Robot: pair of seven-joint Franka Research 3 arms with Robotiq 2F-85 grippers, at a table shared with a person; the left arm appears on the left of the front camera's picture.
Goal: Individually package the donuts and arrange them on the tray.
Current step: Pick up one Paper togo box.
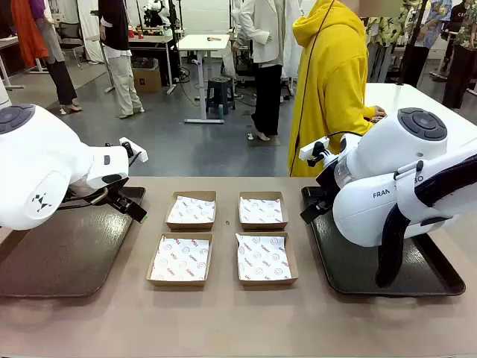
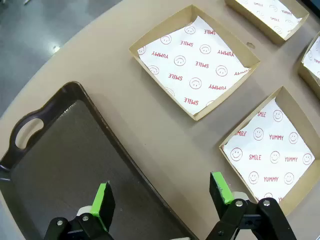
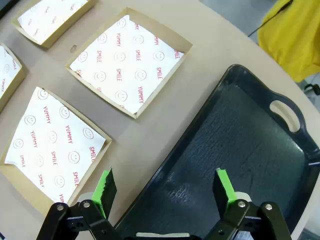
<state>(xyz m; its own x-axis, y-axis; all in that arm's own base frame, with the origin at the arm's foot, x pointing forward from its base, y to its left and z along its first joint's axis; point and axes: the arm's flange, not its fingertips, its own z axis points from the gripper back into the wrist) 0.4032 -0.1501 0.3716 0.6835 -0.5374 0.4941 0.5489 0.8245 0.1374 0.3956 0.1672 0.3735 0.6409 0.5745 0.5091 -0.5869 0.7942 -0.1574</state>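
Brown cardboard boxes (image 1: 191, 210), four, paper-lined, sit between left tray (image 1: 59, 253) and right tray (image 1: 350, 270). Left tool (image 2: 161, 192) and right tool (image 3: 164, 182) hover, fingers apart, empty. Donuts: cannot tell where. Likely best to centre each over a box.

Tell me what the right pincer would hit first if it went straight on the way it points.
Probably the dark tray, just inside its rim nearest the paper-lined boxes. Nothing lies between the open right pincer and it, though depth is unclear, so it may catch the rim itself.

Brown boxes (image 1: 191, 194), red-printed white paper (image 1: 261, 258), dark trays (image 1: 59, 253)
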